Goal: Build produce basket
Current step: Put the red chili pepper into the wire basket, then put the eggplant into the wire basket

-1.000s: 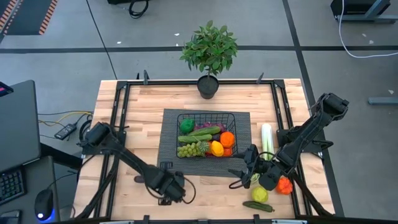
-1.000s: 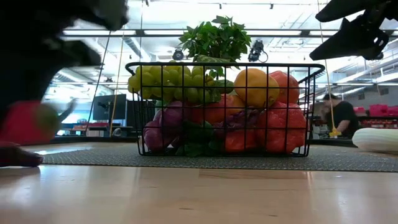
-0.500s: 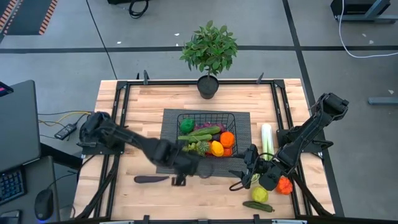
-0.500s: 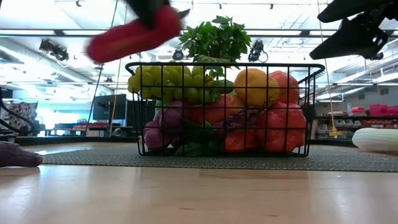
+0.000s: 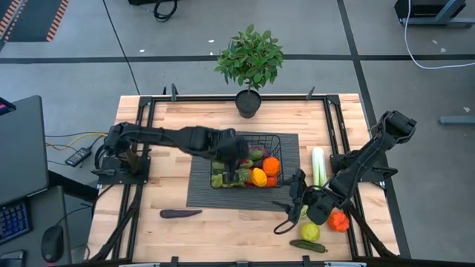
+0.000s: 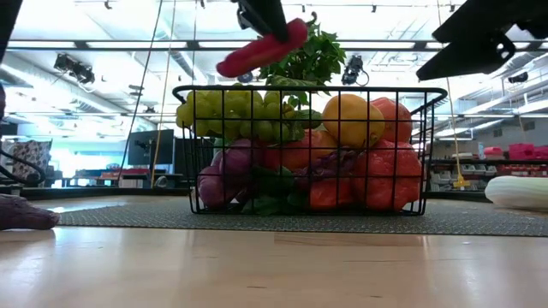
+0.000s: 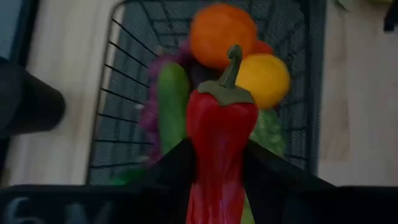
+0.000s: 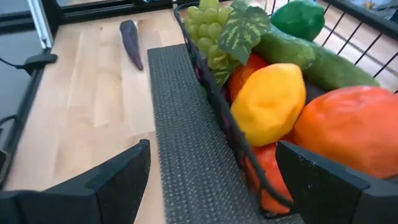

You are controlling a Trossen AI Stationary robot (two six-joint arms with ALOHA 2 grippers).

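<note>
1. Centrally, the black wire-mesh rectangular basket (image 5: 246, 160) sits on the dark grey ribbed mat (image 5: 200, 189), heaped with produce.
2. Above it, the left gripper (image 6: 267, 21) clasps a long red pepper (image 7: 219, 146).
3. Beside the basket, the right gripper (image 5: 291, 205) hangs with fingers spread, empty.

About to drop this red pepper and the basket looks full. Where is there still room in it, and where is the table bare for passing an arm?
The basket has bare mesh only along its far side toward the potted plant; the near half is packed. Bare wood lies left of the mat, around the eggplant. The right front is crowded: leek, lemon, cucumber and the right gripper.
</note>
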